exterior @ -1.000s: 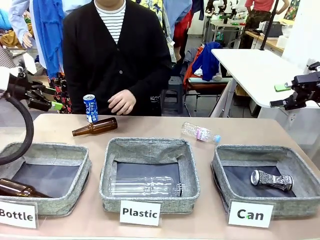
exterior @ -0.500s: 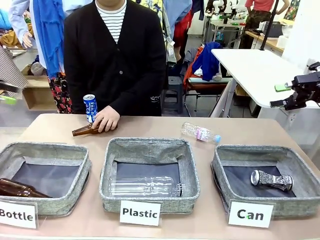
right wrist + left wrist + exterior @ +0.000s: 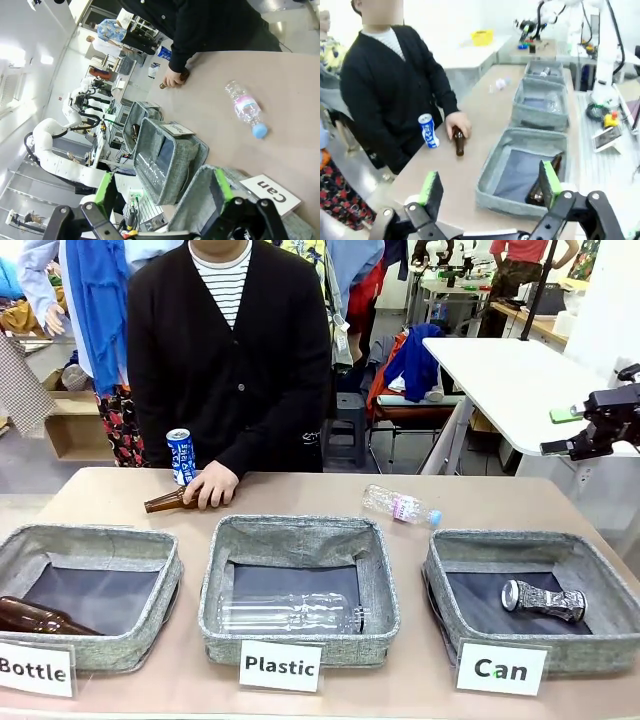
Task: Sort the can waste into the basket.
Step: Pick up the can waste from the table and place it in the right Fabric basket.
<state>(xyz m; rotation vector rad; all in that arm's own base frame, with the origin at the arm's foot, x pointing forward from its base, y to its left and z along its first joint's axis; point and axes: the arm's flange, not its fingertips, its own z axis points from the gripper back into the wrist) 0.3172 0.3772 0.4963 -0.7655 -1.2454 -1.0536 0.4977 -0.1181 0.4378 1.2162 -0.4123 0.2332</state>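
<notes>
The blue can (image 3: 180, 455) stands upright at the table's far left, just left of the person's hand (image 3: 211, 485); it also appears in the left wrist view as the blue can (image 3: 428, 131). The slim silver can (image 3: 543, 600) lies on its side inside the "Can" basket (image 3: 520, 541) at the right. My right gripper (image 3: 558, 432) hangs open, high off the table's right edge. In its wrist view the right gripper (image 3: 163, 190) is open and empty above that basket (image 3: 194, 197). My left gripper (image 3: 490, 184) is open and empty, off the table's left end.
The person's hand rests on a brown bottle (image 3: 163, 503) lying beside the blue can. A clear plastic bottle (image 3: 400, 506) lies behind the right basket. The "Plastic" basket (image 3: 300, 532) holds a clear bottle; the "Bottle" basket (image 3: 95, 536) holds a brown one.
My left arm has pulled back out of the front view on the left. The person's hand has come down onto the brown bottle. The right arm has stayed still.
</notes>
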